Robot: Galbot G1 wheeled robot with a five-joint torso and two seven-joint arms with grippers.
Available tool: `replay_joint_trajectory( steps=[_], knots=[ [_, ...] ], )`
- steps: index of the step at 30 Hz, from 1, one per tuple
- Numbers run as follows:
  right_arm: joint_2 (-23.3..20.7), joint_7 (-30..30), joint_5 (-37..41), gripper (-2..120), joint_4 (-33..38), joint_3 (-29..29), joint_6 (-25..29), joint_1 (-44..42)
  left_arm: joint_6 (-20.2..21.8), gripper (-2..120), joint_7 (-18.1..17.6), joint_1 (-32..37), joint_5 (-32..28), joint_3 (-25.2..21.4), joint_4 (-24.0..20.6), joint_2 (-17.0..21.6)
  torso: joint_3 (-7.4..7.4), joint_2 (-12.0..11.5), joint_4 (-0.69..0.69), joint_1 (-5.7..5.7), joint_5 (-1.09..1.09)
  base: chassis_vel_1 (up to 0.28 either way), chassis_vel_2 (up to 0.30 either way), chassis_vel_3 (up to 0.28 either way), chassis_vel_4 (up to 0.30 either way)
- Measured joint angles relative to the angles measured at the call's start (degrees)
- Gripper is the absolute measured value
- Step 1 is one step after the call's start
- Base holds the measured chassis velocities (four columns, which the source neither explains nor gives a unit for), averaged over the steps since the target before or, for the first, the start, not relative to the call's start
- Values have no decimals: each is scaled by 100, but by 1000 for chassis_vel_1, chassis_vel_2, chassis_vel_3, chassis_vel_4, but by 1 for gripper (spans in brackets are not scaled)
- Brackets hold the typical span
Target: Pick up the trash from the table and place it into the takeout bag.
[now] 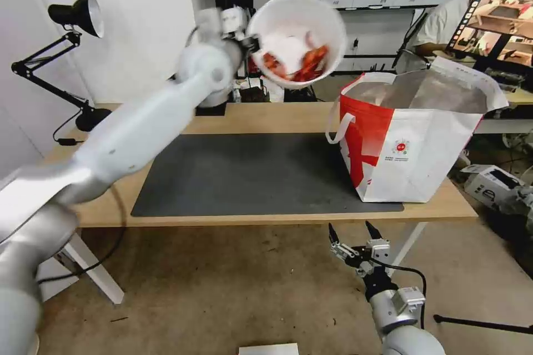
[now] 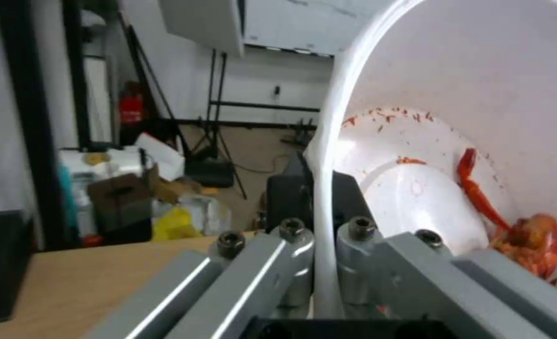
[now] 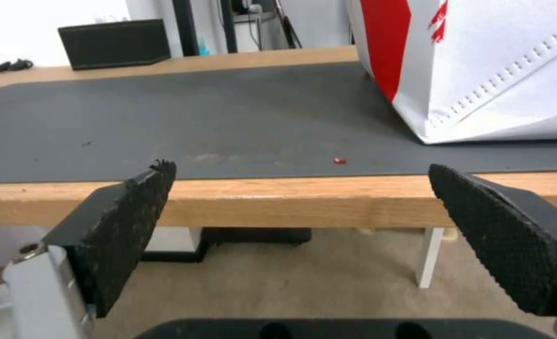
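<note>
1. Head view: the left gripper (image 1: 251,44) holds the white bowl (image 1: 297,39) of crayfish shells aloft, tilted, beside the takeout bag (image 1: 413,138) on the table (image 1: 266,116).
2. Left wrist view: its fingers (image 2: 291,230) clamp the bowl's rim.
3. Right wrist view: the right gripper (image 3: 303,207) hangs spread apart below the table edge.

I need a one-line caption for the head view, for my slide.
Left gripper holds the tilted bowl of crayfish shells high, beside the open takeout bag; right gripper waits open below the table.

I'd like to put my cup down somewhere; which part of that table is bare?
Most of the dark grey mat is bare, from its left edge to the takeout bag; a red crumb lies near the front. The table's right end is crowded by the bag.
</note>
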Motion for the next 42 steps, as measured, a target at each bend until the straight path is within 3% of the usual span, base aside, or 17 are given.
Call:
replay_joint_trajectory(
  steps=[1, 2, 5, 6, 9, 12, 13, 14, 17, 25, 32, 42],
  knots=[
    [0, 0, 0, 100, 0, 0, 0, 0, 90, 0, -16, -107, 33, 49, 171, -247, 0, 0, 1, 0, 1, 0, 0, 0, 0],
    [0, 0, 0, 100, 0, 0, 0, 0, 90, 0, -16, -107, 33, 49, 171, -247, 0, 0, 1, 0, 1, 0, 0, 0, 0],
    [0, 0, 0, 100, 0, 0, 0, 0, 194, 0, -67, -280, 251, 74, 702, -1062, 0, 0, 3, 0, -1, 0, 0, 0, 0],
    [0, 0, 0, 100, 0, 0, 0, 0, 194, 0, -67, -280, 251, 74, 702, -1062, 0, 0, 3, 0, -1, 0, 0, 0, 0],
    [0, 0, 0, 100, 0, 0, 0, 0, 212, 0, -64, -347, 637, 29, 1191, -1837, 0, 0, 1, 0, 1, 0, 0, 0, 0],
    [0, 0, 0, 100, 0, 0, 0, 0, 212, 0, -64, -352, 729, 29, 1291, -1997, 0, 0, -1, 0, 1, 0, 0, 0, 0],
    [0, 0, 0, 100, 0, 0, 0, 0, 185, 0, -51, -367, 962, 104, 1460, -2214, 0, 0, -3, 0, 2, 0, 0, 0, 0],
    [0, 0, 0, 100, 0, 0, 0, 0, 185, 0, -51, -367, 962, 104, 1460, -2214, 0, 0, -3, 0, 2, 0, 0, 0, 0],
    [0, 0, 0, 100, 0, 0, 0, 0, -91, 0, 204, -327, 1769, 609, 1624, -2280, 0, 0, 6, 0, -2, 0, 0, 0, 0],
    [0, 0, 0, 100, 0, 0, 0, 0, -815, 0, 584, -69, 2557, 933, 1712, -2227, 0, 0, 2, 0, -2, 0, 0, 0, 0],
    [0, 0, 0, 100, 0, 0, 0, 0, -956, 0, 1018, -67, 2503, 1028, 1567, -2085, 0, 0, 1, 0, -2, 0, 0, 0, 0],
    [0, 0, 0, 100, 0, 0, 0, 0, -614, 0, 1302, -55, 2201, 1130, 1364, -1891, 0, 0, 2, 0, -3, 0, 0, 0, 0]
  ],
)
